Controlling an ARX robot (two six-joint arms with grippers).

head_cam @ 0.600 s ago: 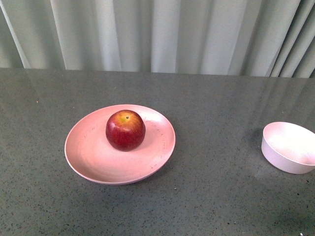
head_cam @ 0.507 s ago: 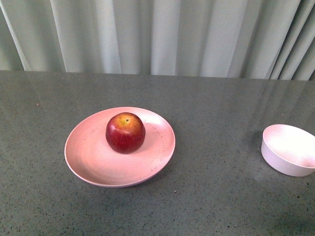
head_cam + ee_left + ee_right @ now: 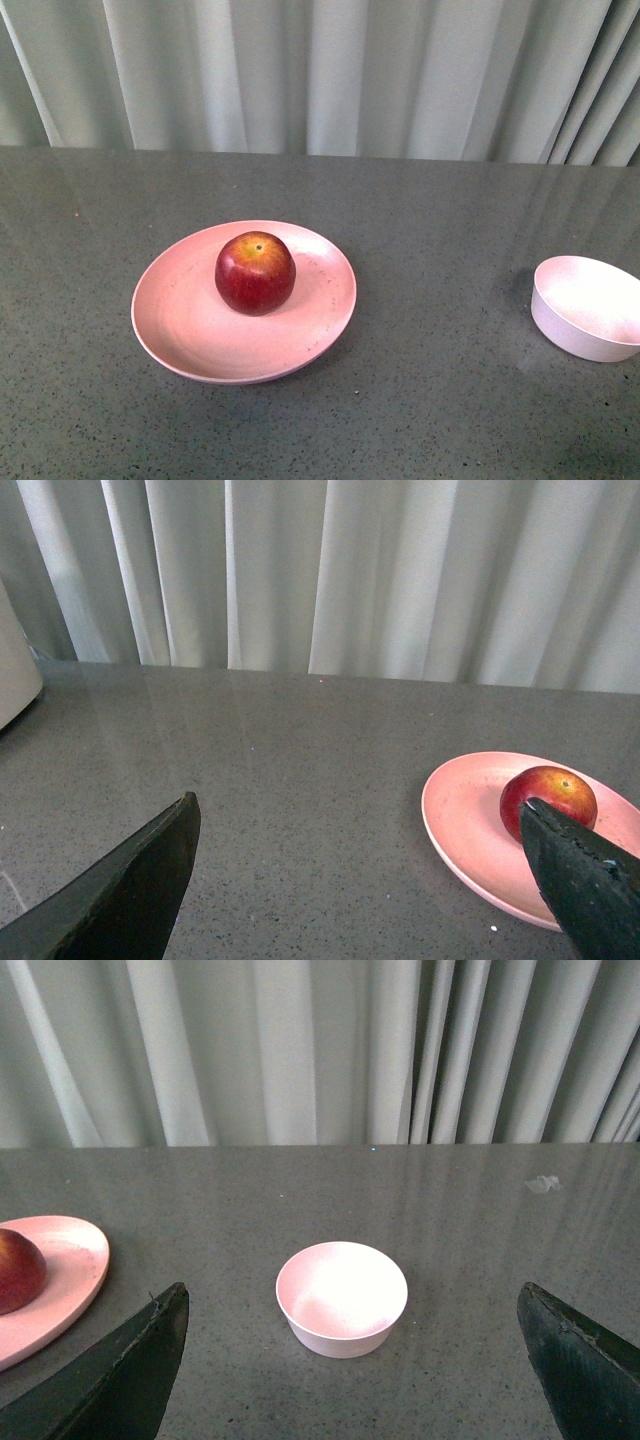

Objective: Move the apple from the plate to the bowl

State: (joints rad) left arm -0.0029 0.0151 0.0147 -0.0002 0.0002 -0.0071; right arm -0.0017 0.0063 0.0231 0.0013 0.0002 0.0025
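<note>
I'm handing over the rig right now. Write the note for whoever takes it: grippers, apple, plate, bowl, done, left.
Left gripper: open, empty, near the plate.
Right gripper: open, empty, facing the bowl.
Apple sits on the plate; bowl is empty, off to the plate's right.
Done: nothing yet.
Left: grasp the apple, carry it over, set it in the bowl.

A dark red apple (image 3: 255,272) with a yellow-orange patch around its stem dimple sits upright on the wide pink plate (image 3: 180,322), a little toward the plate's far side. Faint dark speckles mark the table around the plate. The plate rests on a grey speckled table (image 3: 430,400). Well to the right of the plate, and apart from it, a small pale bowl (image 3: 562,335) stands on the table, cut off at the picture's edge. Beyond the plate hangs a pale pleated curtain (image 3: 330,75).
</note>
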